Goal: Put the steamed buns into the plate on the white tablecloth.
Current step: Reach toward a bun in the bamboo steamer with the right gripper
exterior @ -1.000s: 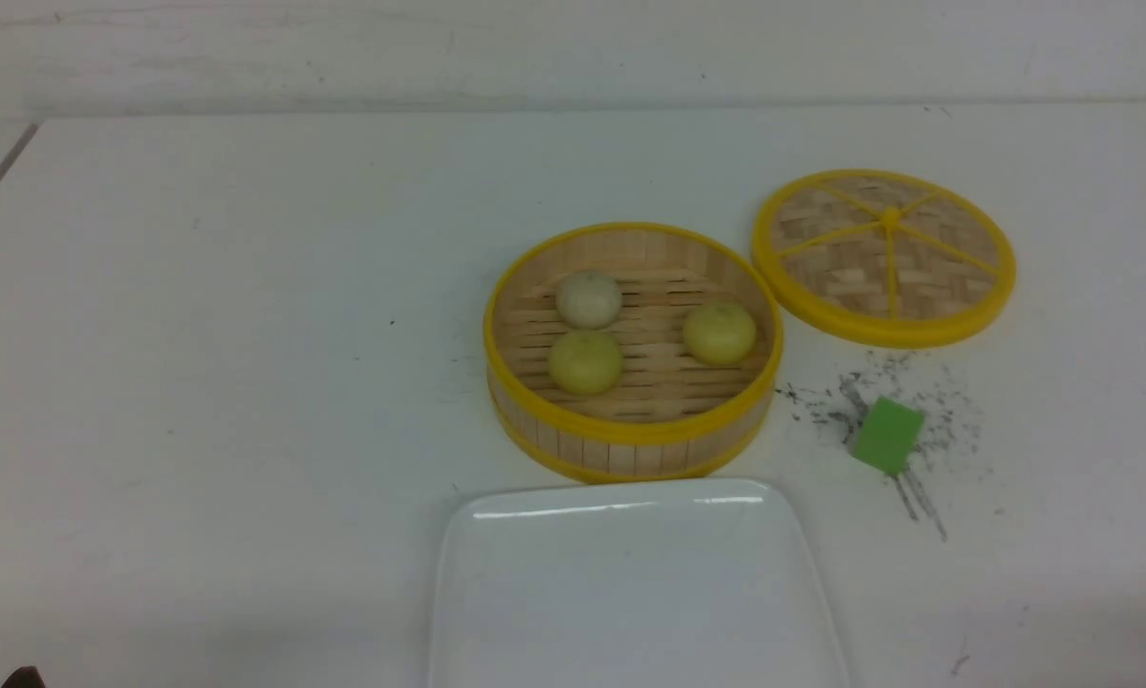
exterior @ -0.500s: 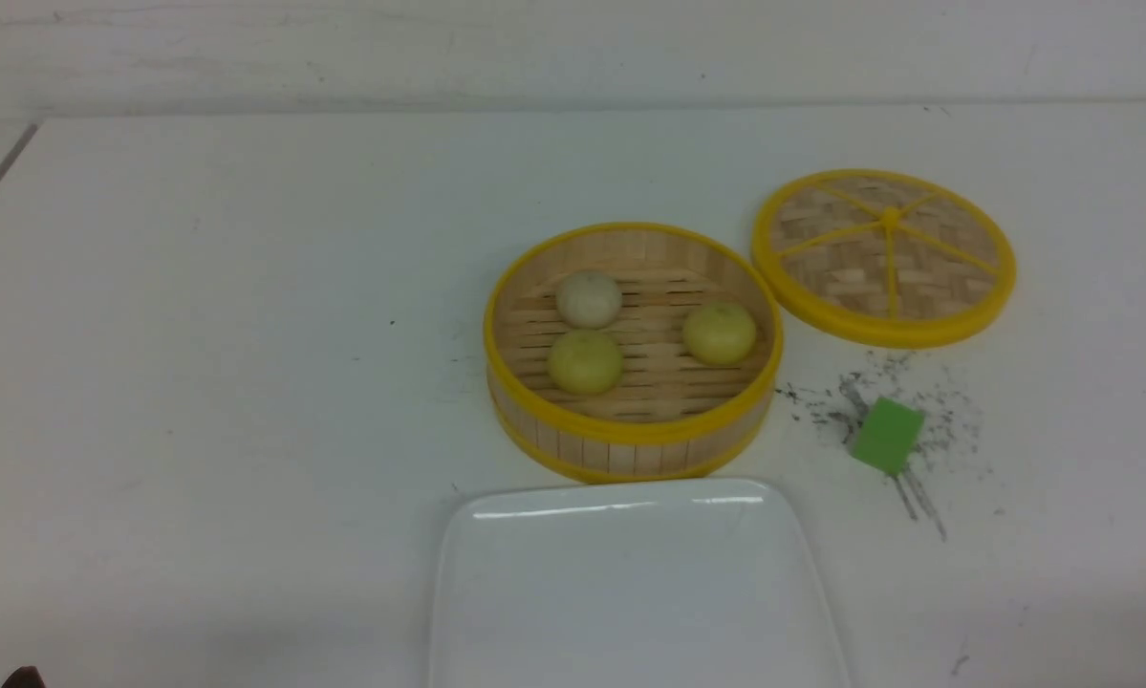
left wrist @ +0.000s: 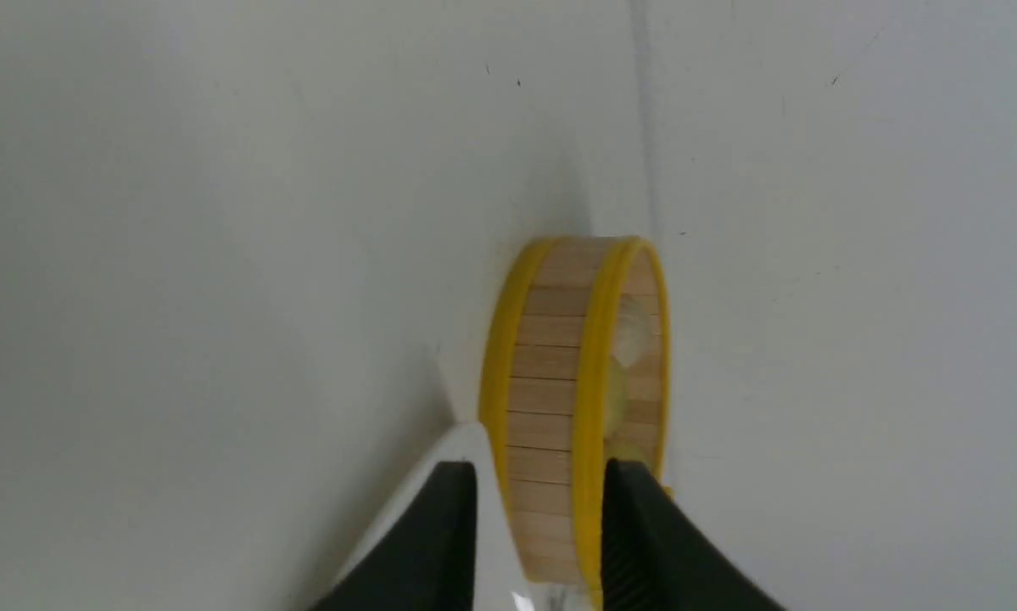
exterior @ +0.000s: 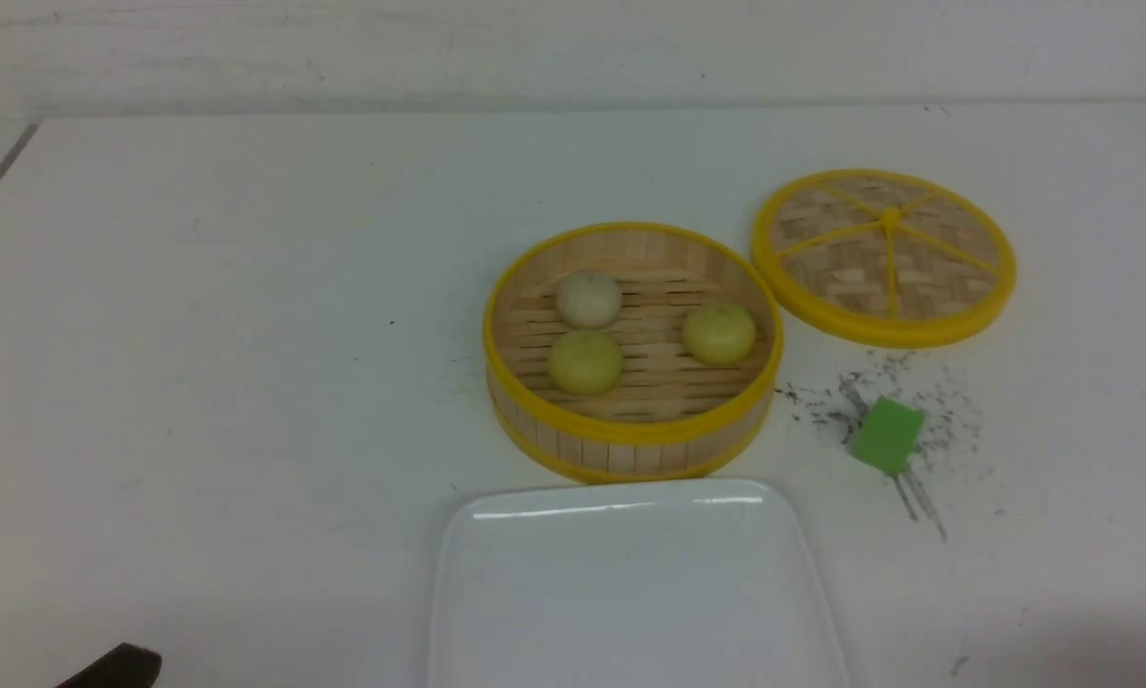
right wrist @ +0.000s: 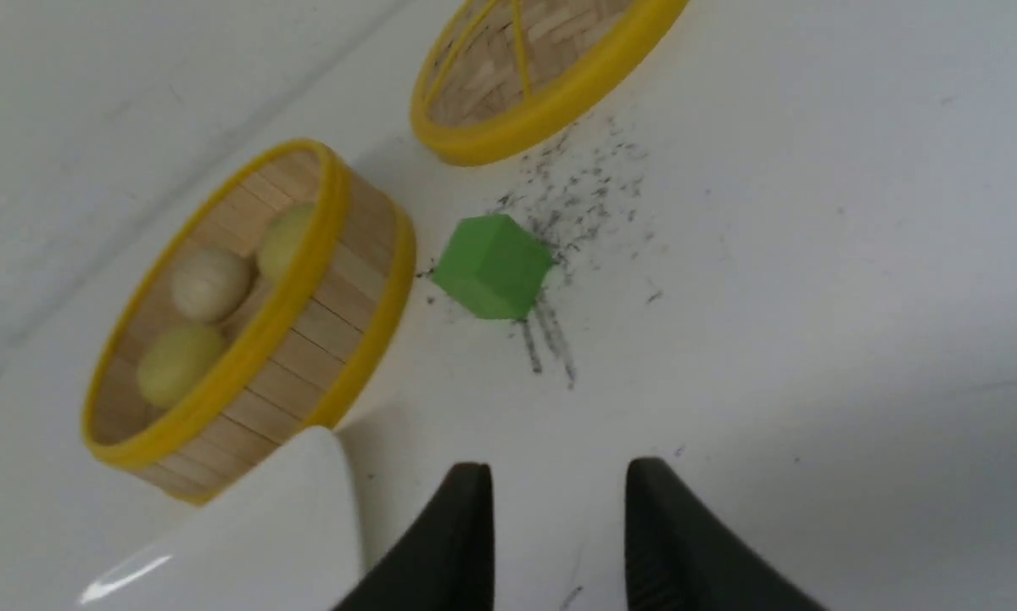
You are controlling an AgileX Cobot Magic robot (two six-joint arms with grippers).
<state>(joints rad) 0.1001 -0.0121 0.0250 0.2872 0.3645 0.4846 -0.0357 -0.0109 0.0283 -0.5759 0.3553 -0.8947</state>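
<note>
Editor: Which marks showed on the white tablecloth [exterior: 276, 401]?

Robot: Dark grey scribbles and specks [exterior: 854, 392] marked the cloth over my worktop, between the steamer basket [exterior: 635, 435] and the green block [exterior: 888, 436] and around the block. I could not read them as letters.

Editor: Where did the steamed buns lie?

Robot: All three sat inside the yellow-rimmed basket, well apart from both of my claws. The cream-white bun [exterior: 589, 300] rested at left, with one pale yellow bun [exterior: 585, 362] just beside it on my side. The other pale yellow bun [exterior: 719, 334] lay across the slats at right.

Editor: And your left claw [left wrist: 540, 465]?

Robot: Its fingers stood apart. In the front view, a dark part of that arm [exterior: 123, 665] entered at the lower left corner; the buns lay ahead of it and to its right.

Editor: Your right claw [right wrist: 559, 462]?

Robot: Its fingers stood apart too, with the buns well beyond the tips.

Editor: What of the plate [exterior: 635, 592]?

Robot: The glossy white plate, its raised rim catching the light, lay on my side of the basket, its surface bare in the front view. The woven lid [exterior: 883, 258] rested flat beyond the green block, to the basket's right.
</note>
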